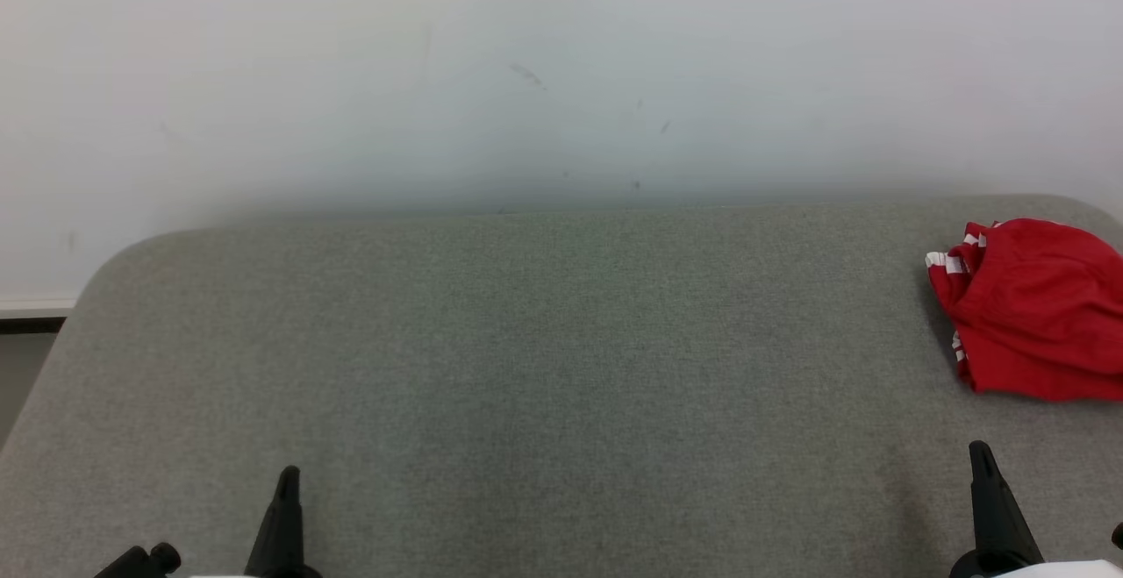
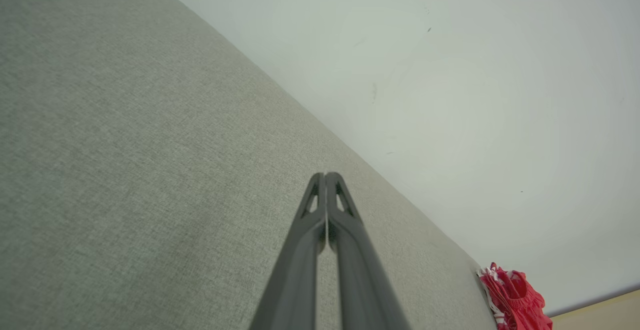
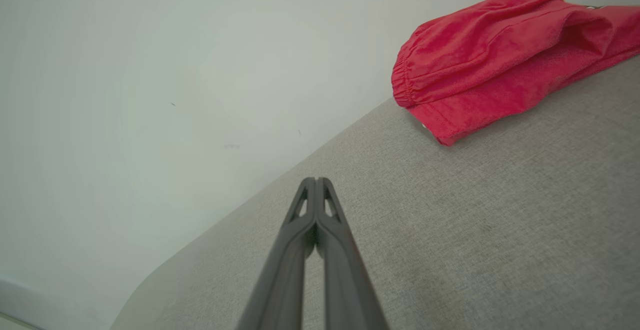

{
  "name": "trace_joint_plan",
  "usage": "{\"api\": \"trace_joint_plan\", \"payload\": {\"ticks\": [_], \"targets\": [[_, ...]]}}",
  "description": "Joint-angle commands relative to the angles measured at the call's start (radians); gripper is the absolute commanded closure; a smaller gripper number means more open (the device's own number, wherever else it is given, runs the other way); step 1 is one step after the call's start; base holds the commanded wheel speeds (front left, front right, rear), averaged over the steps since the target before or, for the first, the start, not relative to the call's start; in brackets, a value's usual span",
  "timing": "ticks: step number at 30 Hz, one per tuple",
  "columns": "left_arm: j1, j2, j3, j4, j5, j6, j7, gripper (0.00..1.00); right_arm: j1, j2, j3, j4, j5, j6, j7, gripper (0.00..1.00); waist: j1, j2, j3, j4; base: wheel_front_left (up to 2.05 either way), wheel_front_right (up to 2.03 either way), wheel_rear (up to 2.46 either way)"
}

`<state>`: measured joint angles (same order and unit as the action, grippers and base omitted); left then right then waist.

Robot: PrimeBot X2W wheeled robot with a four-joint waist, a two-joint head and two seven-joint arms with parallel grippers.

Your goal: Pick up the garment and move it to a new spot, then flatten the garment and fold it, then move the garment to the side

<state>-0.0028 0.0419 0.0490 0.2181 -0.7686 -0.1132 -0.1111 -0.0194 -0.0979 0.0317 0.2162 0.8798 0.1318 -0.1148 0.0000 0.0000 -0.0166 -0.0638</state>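
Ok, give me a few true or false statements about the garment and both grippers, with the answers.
1. The red garment lies bunched near the table's far right side. True.
2. The left gripper is open. False: it is shut, holding nothing.
3. The right gripper grips the garment. False: it is shut on nothing and apart from the garment.
4. The garment has white stripes. True.
5. The garment lies nearer the left gripper. False: it lies nearer the right gripper.
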Motion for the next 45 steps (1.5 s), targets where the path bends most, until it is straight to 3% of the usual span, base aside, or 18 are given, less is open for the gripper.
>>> {"api": "trace_joint_plan", "payload": {"ticks": [1, 45], "targets": [[-0.026, 0.006, 0.006, -0.009, -0.035, -0.003, 0.009, 1.00, -0.030, -0.004, -0.008, -0.010, 0.034, -0.001, 0.006, 1.00, 0.0000, 0.0000, 0.000, 0.001, 0.00, 0.00, 0.00], [-0.078, 0.009, 0.043, 0.012, -0.514, -0.013, 0.138, 1.00, -0.069, 0.020, -0.085, 0.013, 0.455, -0.001, 0.134, 1.00, 0.0000, 0.0000, 0.010, 0.032, 0.00, 0.00, 0.00]]}}
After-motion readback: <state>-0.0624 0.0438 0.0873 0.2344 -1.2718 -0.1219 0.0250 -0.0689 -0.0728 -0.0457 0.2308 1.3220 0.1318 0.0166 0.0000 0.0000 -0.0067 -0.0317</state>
